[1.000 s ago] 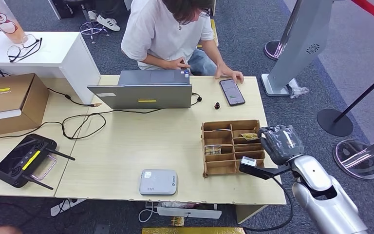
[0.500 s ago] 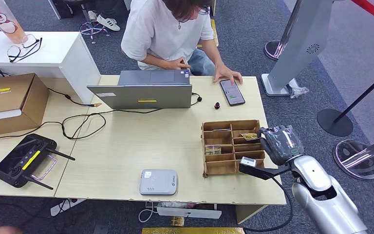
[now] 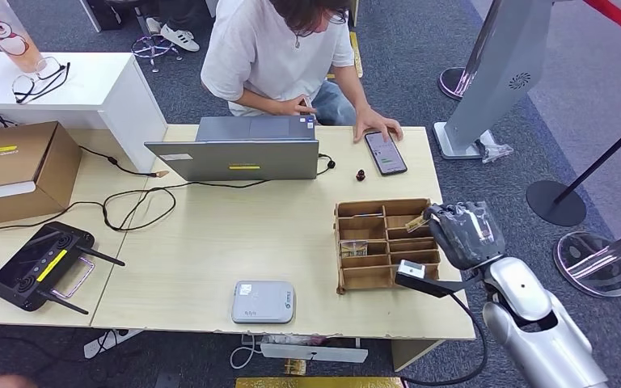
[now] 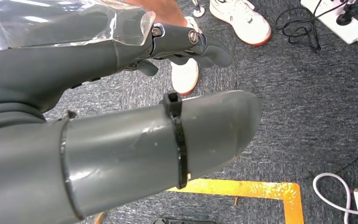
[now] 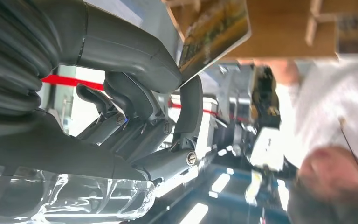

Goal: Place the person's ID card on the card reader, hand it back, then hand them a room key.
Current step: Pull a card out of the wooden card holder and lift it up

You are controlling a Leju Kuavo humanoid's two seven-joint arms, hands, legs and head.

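At the desk's right edge (image 3: 445, 323), the wooden organiser (image 3: 372, 279) sits with the right hand (image 3: 462, 233) at its right side, pinching a room key (image 3: 417, 223) by one corner, tilted, just above its compartment. Left hand (image 4: 121, 116) holds nothing, fingers apart, hanging over carpet. Risk: thin edge grip, so the card may pivot out or catch a divider. The person's hand (image 3: 378, 124) is on a phone (image 3: 386, 153), not ready to receive.

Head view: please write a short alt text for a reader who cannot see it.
The robot's right hand pinches a card at the wooden organizer on a table. Across it, a person touches a phone beside a laptop.
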